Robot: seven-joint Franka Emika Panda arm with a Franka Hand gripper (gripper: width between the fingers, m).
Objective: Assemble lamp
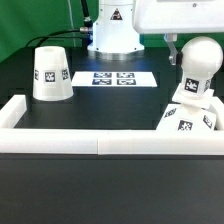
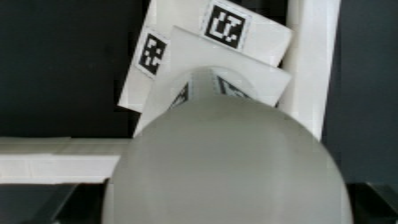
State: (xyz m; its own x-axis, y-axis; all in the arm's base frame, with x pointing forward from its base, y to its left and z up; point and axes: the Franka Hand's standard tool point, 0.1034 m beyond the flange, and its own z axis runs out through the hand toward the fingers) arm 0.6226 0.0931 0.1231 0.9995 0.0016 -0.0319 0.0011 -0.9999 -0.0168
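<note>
One shade (image 1: 50,74) and one square base (image 1: 187,118) sit on the black table (image 1: 110,108); the hand is clenched round one bulb

The shade (image 1: 50,74) is white with black square tags on its side. The bulb (image 1: 199,62) is white, its round head plain; in the wrist view it looks pale grey (image 2: 222,165). The base (image 1: 188,119) is white with black-and-white tags. The marker board (image 1: 114,77) is white with black tags. The tabletop (image 1: 110,110) is black, the wall strip (image 1: 100,145) white.
</note>
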